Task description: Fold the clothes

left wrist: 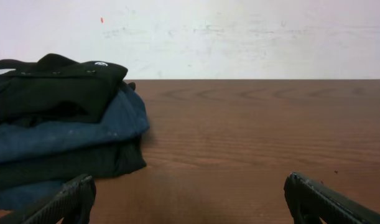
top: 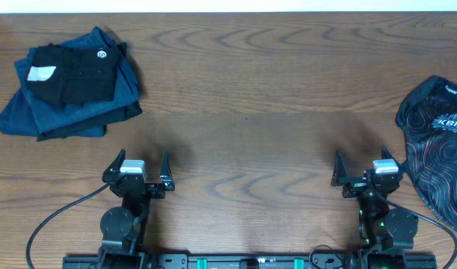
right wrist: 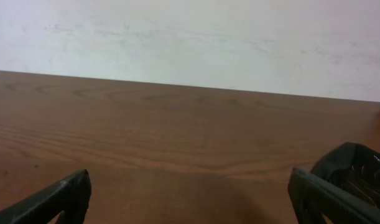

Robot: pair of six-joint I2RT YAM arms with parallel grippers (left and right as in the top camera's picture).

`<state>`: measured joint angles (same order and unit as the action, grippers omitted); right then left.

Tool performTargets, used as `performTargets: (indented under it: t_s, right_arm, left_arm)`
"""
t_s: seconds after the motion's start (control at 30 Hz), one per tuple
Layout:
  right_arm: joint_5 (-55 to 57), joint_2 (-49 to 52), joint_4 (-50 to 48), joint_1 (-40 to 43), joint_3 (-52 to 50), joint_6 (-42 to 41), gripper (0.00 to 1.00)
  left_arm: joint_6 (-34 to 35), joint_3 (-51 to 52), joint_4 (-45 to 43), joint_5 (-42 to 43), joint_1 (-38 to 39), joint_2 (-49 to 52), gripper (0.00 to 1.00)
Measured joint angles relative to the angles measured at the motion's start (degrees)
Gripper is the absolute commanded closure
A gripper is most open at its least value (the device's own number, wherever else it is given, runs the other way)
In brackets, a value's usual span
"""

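1. The wooden table (top: 250,112) fills the overhead view.
2. A folded pile of dark blue and black garments (top: 67,82) lies at the far left.
3. The black T-shirt (top: 437,142) with orange contour lines lies crumpled at the right edge, beside the right arm.
4. The left gripper (top: 143,153) and right gripper (top: 361,153) rest near the front, jaws wide apart, holding nothing.

White block lettering (top: 448,124) is showing on the black T-shirt (top: 437,153), too small to read surely; a white ring logo (top: 101,54) is sitting on the folded black garment (top: 75,78)
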<state>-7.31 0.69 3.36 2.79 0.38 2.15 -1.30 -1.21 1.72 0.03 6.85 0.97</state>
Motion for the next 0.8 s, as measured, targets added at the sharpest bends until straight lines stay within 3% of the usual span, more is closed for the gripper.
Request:
performTargets:
  t_s: [0.8]
  right_arm:
    - [0.0, 0.0, 0.0, 0.0, 0.0, 0.0, 0.01]
  left_arm:
    - [0.0, 0.0, 0.0, 0.0, 0.0, 0.0, 0.02]
